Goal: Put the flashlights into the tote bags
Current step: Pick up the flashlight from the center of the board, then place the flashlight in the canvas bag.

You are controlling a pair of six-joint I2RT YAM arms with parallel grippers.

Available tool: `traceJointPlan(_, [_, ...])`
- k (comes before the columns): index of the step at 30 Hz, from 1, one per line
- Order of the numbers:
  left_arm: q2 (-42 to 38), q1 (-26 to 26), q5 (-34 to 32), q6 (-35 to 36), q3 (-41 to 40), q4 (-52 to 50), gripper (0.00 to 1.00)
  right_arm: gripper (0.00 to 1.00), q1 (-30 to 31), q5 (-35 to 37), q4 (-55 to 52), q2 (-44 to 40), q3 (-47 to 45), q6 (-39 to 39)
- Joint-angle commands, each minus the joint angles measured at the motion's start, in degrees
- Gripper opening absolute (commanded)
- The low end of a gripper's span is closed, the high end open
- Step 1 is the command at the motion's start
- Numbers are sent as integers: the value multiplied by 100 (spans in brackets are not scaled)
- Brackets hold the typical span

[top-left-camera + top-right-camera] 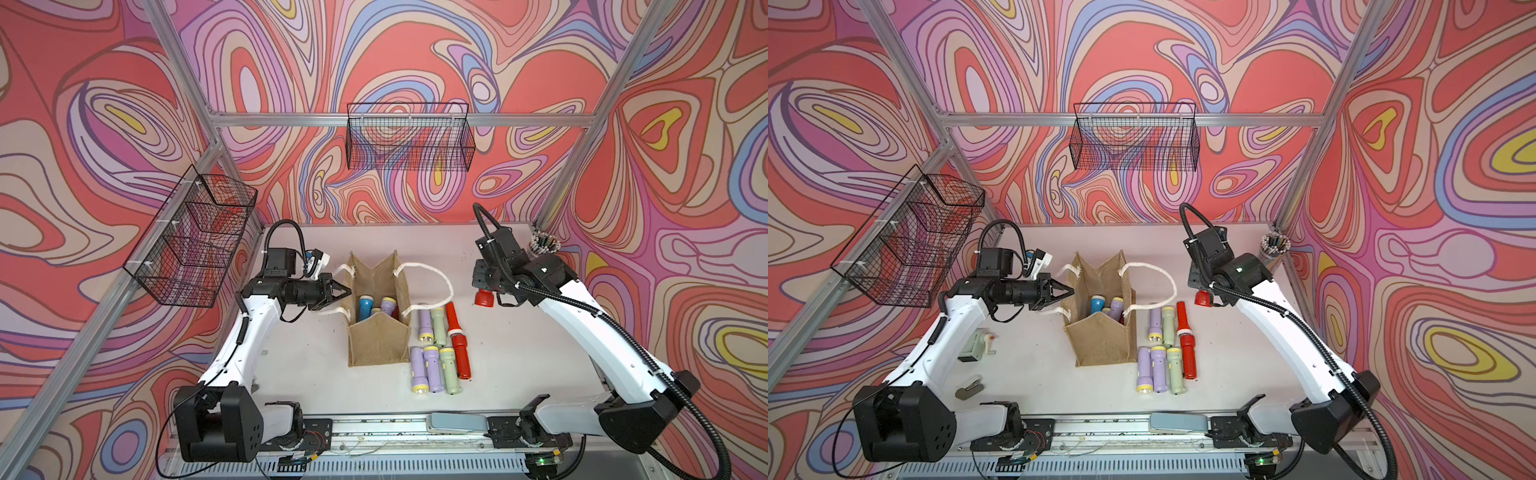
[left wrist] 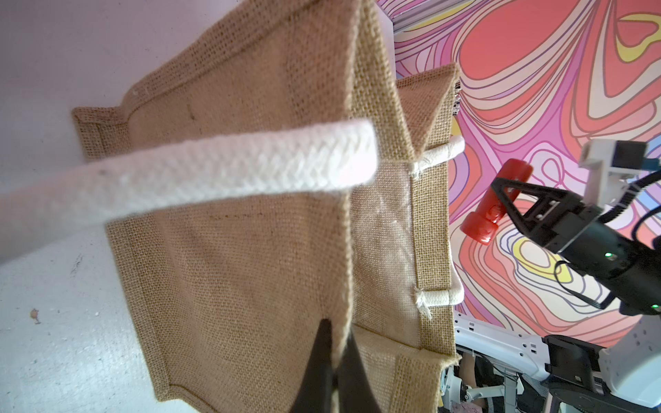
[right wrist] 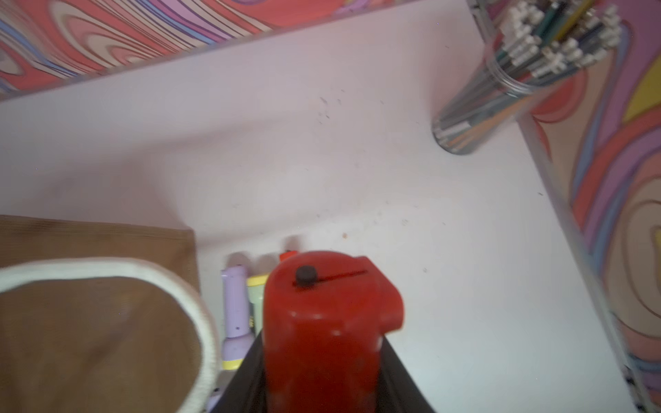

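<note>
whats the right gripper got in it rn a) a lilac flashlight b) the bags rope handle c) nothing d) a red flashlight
d: the right gripper is closed around a red flashlight, held in the air apart from the tote bag, as the left wrist view shows.

The bag is rough woven jute, the red flashlight glossy smooth plastic, the desk matt.
</note>
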Motion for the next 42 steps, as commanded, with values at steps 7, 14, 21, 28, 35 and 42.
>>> traceJointPlan(7, [12, 30, 49, 203, 207, -110, 3, 20, 670, -1587, 2042, 1141, 1103, -442])
traceJointPlan(14, [49, 31, 74, 198, 165, -92, 3, 20, 1379, -2134, 2521, 2120, 1868, -747])
traceJointPlan(21, [22, 33, 66, 181, 128, -75, 3, 20, 1505, -3001, 3187, 2788, 1683, -712])
traceJointPlan(28, [84, 29, 62, 172, 154, -69, 3, 20, 1843, -3254, 3466, 3129, 1298, -595])
traceJointPlan(35, [49, 31, 46, 163, 137, -68, 3, 20, 2150, -2831, 3147, 3417, 1141, -436])
traceJointPlan(42, [42, 32, 51, 147, 119, -48, 3, 19, 2296, -1907, 2783, 3286, 1079, -552])
